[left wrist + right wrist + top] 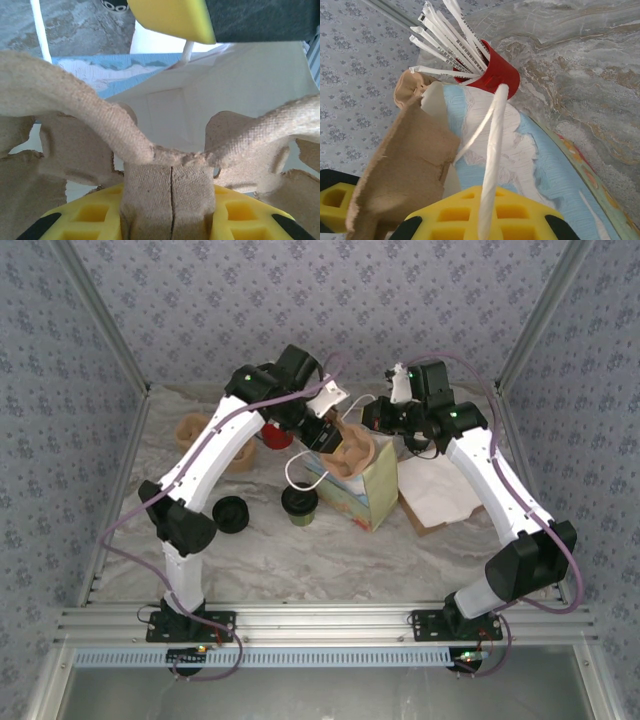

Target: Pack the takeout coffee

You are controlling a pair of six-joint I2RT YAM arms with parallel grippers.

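— Takeout coffee (299,503): where does it sit?
— Upright on the marbled table (300,570), with its black lid on. The takeout coffee is outside the gift bag (372,495), just beside the bag's left side in the top view. Both grippers are up at the bag's mouth, clear of the cup.
— What lies near it?
— 1 low black round piece (232,513) lies flat on the table to its left, near but apart.
— How does the left gripper (328,435) stand?
— Its jaws are narrowed on a tan cardboard cup carrier (167,200). The left wrist view shows the carrier's centre fin pinched between the 2 yellow fingers (75,216), with the bag's white inside behind it. From above, the carrier sits at the bag's open mouth.
— And the right gripper (376,418)?
— Closed tight on a white handle (492,150) of the bag, at the bag's far rim. In the right wrist view the cord runs down onto the yellow finger (450,210).
— Anything beyond the bag?
— A red cup (495,75) full of white wrapped sticks (445,35) stands on the table just past the bag. A tan pulp piece (192,430) sits at the far left, and a white sheet (440,485) lies on the table to the right of the bag.
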